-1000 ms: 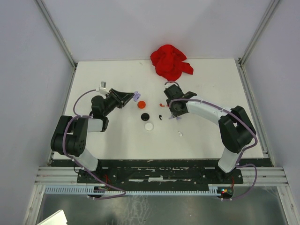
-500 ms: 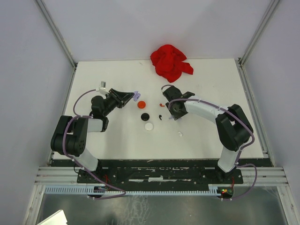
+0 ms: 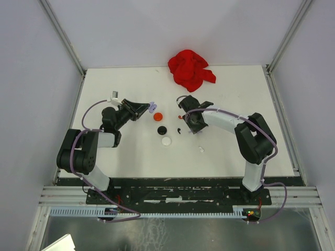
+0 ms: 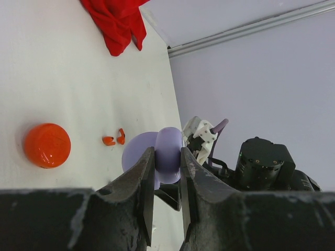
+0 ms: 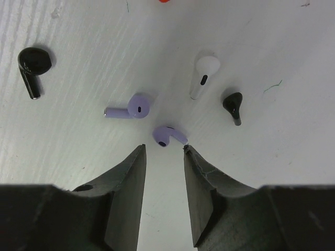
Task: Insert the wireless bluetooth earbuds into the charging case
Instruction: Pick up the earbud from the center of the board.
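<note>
My left gripper (image 4: 163, 157) is shut on the lilac charging case (image 4: 168, 151), held above the table with its lid (image 4: 135, 152) open; it also shows in the top view (image 3: 152, 108). My right gripper (image 5: 163, 149) is open, tips down just above the table. One lilac earbud (image 5: 168, 136) lies right in front of its fingertips, a second (image 5: 137, 107) just beyond. A white earbud (image 5: 203, 74) and two black ones (image 5: 233, 104) (image 5: 32, 64) lie around them. Two red earbuds (image 4: 114, 139) lie near the case. In the top view the right gripper (image 3: 191, 124) partly hides the lilac buds.
A red disc (image 3: 158, 116), a black disc (image 3: 162, 129) and a white disc (image 3: 166, 140) lie between the arms. A crumpled red cloth (image 3: 190, 69) is at the back edge. A white earbud (image 3: 201, 149) lies alone nearer the front.
My right arm has shifted a little left and back, with its wrist turned. The left arm and the case have not moved.
</note>
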